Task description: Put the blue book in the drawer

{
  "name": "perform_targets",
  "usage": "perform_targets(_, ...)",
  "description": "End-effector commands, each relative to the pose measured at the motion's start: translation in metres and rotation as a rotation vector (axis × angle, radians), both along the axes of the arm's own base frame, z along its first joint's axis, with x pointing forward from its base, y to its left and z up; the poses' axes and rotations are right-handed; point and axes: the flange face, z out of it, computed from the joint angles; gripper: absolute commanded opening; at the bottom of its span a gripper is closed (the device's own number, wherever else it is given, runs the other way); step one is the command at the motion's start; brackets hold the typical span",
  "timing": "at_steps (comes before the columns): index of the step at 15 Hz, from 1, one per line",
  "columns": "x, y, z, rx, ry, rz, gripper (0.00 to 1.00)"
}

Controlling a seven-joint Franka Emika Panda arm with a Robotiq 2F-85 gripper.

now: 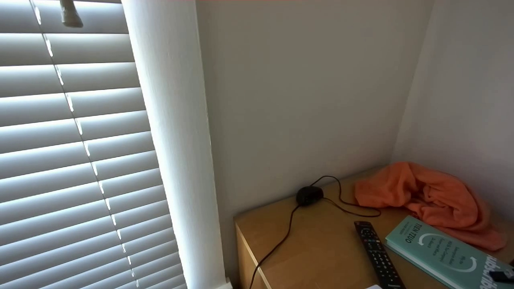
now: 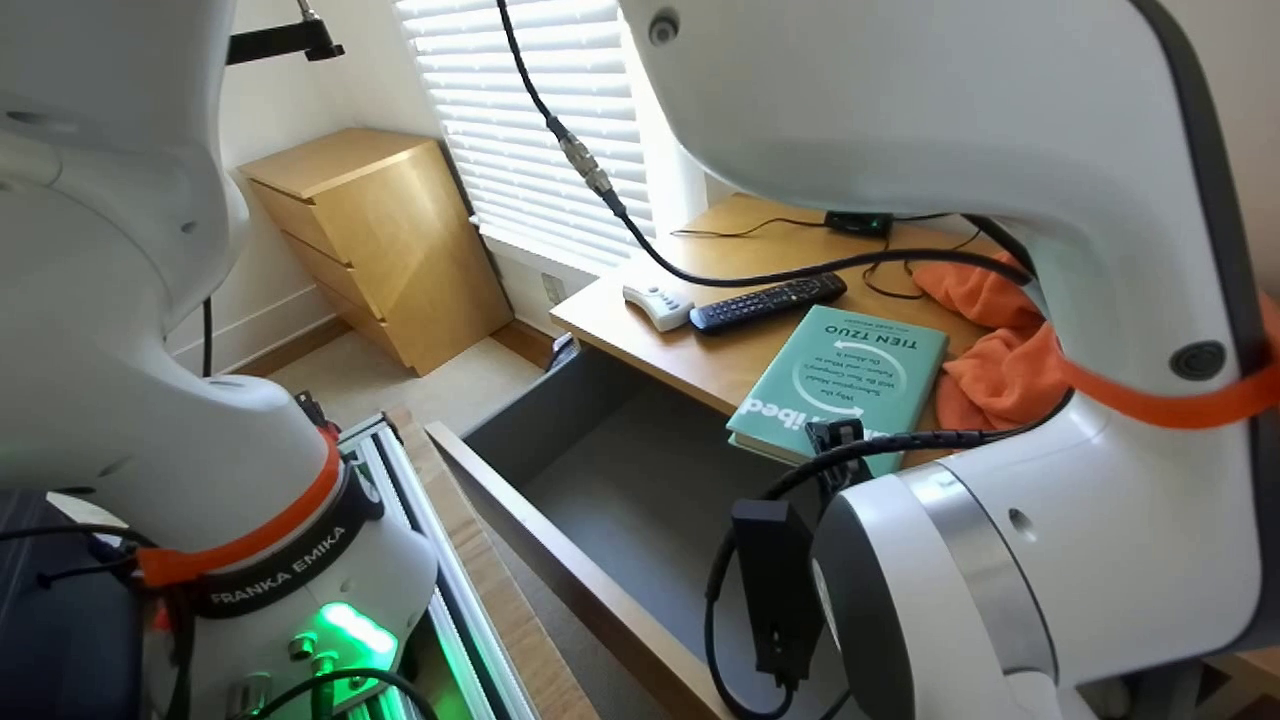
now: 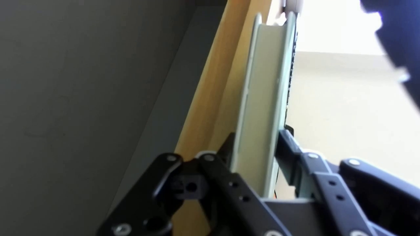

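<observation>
The blue-green book [image 2: 850, 360] lies flat on the wooden cabinet top, cover up. Its front part reaches over the edge above the open grey-lined drawer [image 2: 620, 490]. The book also shows at the lower right in an exterior view [image 1: 437, 249]. In the wrist view its page edge [image 3: 257, 108] runs between the fingers. My gripper [image 3: 254, 137] is shut on the book's front edge, one finger over the cover and one under it. The upper fingertip shows on the cover in both exterior views; the lower finger is partly hidden by the book.
A black remote [image 2: 770, 303] and a white controller [image 2: 658, 305] lie beside the book. An orange cloth [image 1: 425, 196] is bunched behind it. A black cable box [image 1: 309, 195] with thin wires sits near the wall. The drawer front [image 2: 570, 560] stands near the robot base.
</observation>
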Motion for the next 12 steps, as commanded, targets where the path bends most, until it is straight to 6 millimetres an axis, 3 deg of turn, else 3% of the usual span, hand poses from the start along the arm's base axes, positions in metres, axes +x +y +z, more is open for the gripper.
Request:
perform_targets(1, -0.007, -0.008, 0.008, 0.0, -0.016, 0.068, 0.09)
perform_targets(12, -0.018, -0.018, 0.045, -0.062, -0.048, 0.209, 0.09)
